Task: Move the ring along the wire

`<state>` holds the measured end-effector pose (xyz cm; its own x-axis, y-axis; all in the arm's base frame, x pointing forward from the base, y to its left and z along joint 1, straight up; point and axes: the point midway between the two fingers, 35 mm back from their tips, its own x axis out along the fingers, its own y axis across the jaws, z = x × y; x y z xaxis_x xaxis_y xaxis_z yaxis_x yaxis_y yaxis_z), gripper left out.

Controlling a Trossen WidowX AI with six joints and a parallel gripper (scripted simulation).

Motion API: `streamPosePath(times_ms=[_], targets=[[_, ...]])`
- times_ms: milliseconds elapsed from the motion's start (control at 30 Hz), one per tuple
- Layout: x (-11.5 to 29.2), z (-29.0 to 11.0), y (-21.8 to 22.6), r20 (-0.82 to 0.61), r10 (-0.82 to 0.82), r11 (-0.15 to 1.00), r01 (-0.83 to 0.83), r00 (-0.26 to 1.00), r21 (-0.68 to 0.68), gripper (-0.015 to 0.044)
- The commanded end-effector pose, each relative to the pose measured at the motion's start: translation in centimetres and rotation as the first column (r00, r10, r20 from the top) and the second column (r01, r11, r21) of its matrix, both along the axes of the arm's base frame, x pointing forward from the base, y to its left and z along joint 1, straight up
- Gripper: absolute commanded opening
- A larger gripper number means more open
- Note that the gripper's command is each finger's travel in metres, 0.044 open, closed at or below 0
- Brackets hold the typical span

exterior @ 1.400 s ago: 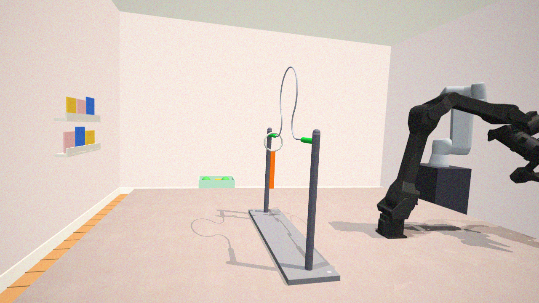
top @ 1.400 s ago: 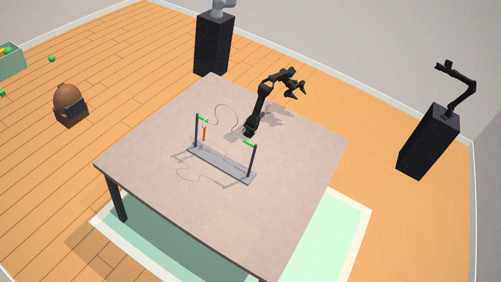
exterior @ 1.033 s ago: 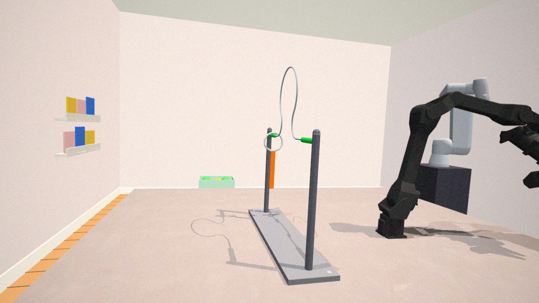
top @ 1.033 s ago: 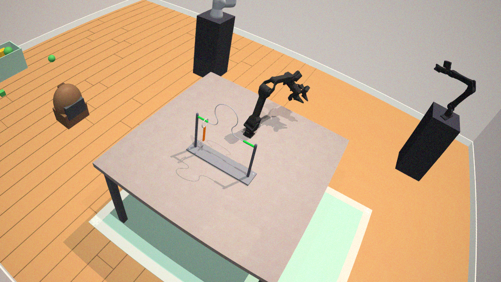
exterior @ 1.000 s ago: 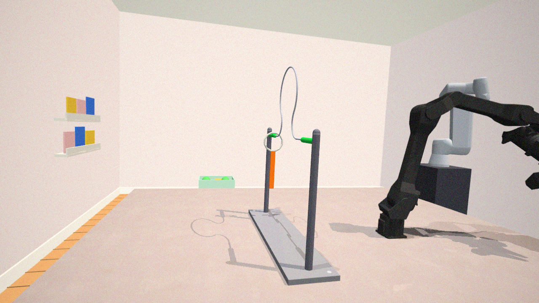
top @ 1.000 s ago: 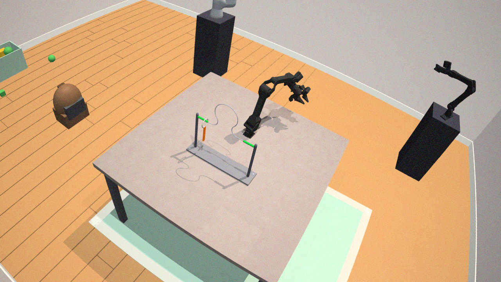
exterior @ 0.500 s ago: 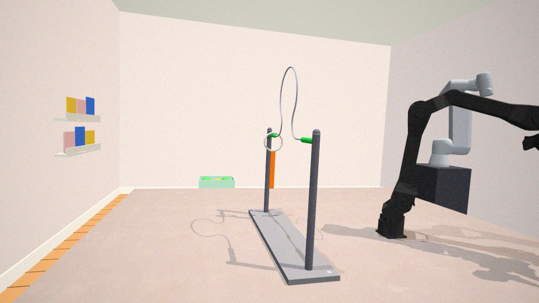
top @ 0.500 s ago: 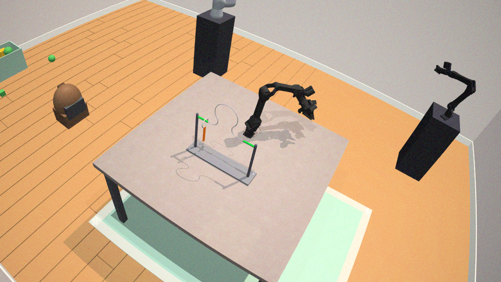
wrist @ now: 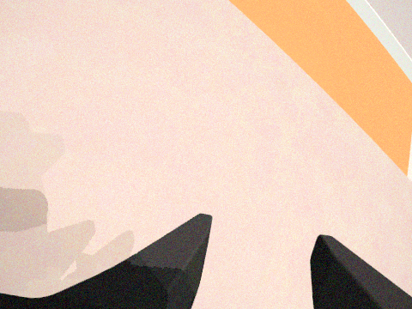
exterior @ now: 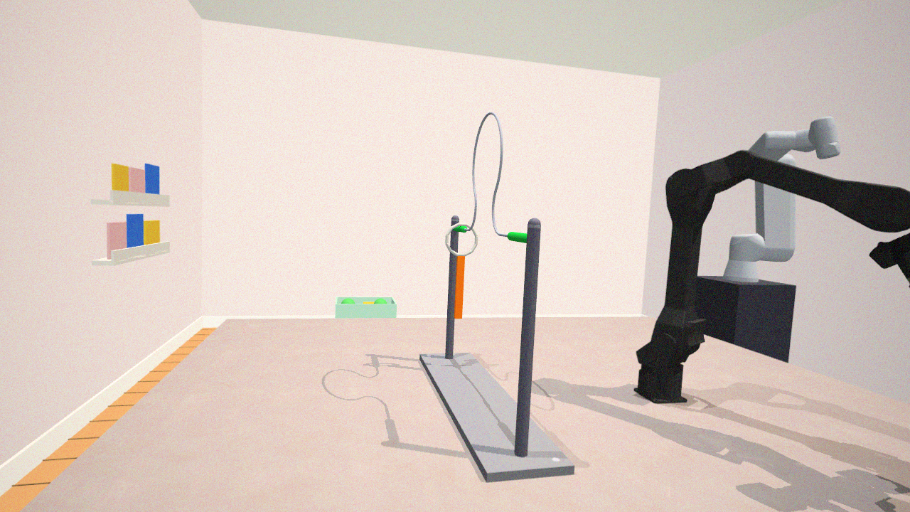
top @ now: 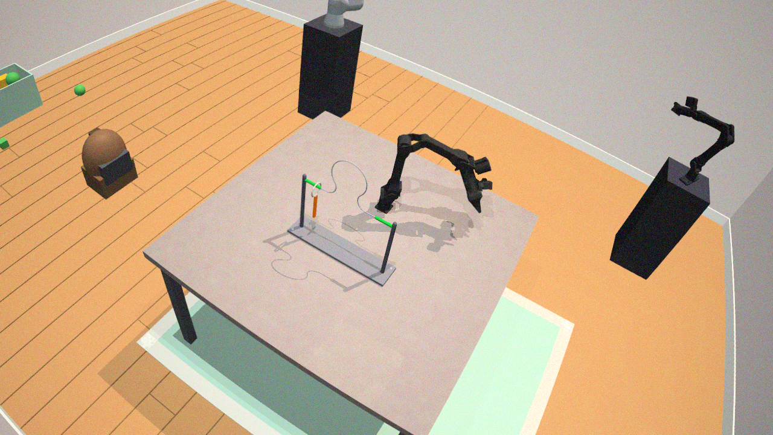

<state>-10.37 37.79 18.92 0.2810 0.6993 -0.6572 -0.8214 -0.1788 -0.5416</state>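
A white ring (top: pixel 311 192) (exterior: pixel 446 241) with an orange handle (top: pixel 314 206) (exterior: pixel 458 286) hangs on the green wire part (top: pixel 311 184) (exterior: pixel 463 227) beside the far post (top: pixel 302 200) (exterior: pixel 451 305). The thin grey wire (top: pixel 345 165) (exterior: pixel 488 114) loops up and over to the other green part (top: pixel 384 220) (exterior: pixel 517 237) at the near post (top: pixel 389 246) (exterior: pixel 527 337). My gripper (top: pixel 477 205) (wrist: pixel 263 237) points down at bare table top, far to the right of the wire stand. Its fingers stand partly apart with nothing between them. In the exterior view it is mostly cut off at the right edge.
The posts stand on a grey base plate (top: pixel 345 251) (exterior: pixel 470 407). My arm's base (top: pixel 386 200) (exterior: pixel 661 382) stands behind the stand. The table's right edge (top: pixel 532 219) is near the gripper. Black pedestals (top: pixel 328 64) (top: pixel 659 216) stand on the floor.
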Motion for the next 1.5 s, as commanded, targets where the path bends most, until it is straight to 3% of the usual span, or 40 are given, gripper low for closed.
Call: streamPosePath(times_ms=[0,333,667,1067,1467], targets=[[3.9,-0.6,0.3,-0.064,-0.116,0.993,0.117,0.991,0.012,0.0160],[13.6,-2.1,-0.2,-0.217,-0.392,0.912,0.408,0.894,0.033,0.0160],[22.6,-3.6,-3.2,-0.363,-0.607,0.748,0.663,0.707,0.041,0.0160],[31.5,-5.3,-9.6,-0.528,-0.745,0.460,0.887,0.407,0.034,0.0160],[37.9,-7.0,-18.4,-0.677,-0.731,0.102,0.995,0.081,0.008,0.0160]])
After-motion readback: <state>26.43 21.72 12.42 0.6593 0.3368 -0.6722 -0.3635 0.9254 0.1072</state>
